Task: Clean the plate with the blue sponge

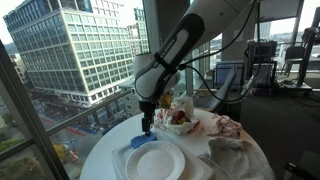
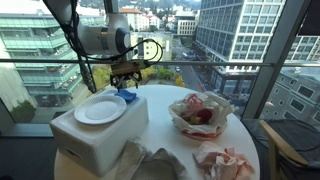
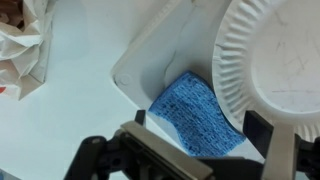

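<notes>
Pincer [image 3: 178,140] spread wide, gripping nothing; fingers [image 3: 92,152] standing either side of the blue sponge [image 3: 198,112] in the wrist view, poised just above it in both exterior views. Sponge lying flat near a corner of the white box [image 2: 95,135], right against the paper plate [image 3: 270,60]; one edge seemingly tucked under the fluted rim, though hard to tell for certain. Box set on the round table [image 2: 160,115], apart from the bowl of crumpled wrappers [image 2: 200,112].

Step in hand, by the look of it: picking up the sponge; wiping not yet begun. To do it well: come straight down, keeping the sponge centred between the fingers; mind the finger nearest the plate, for risk of catching the rim and tipping or shoving so light a thing; close gently, enough to pinch soft foam without crushing it flat; lift clear before moving across. Worth leaving a broad face below for wiping; light pressure after that, the plate probably being free to slide.
</notes>
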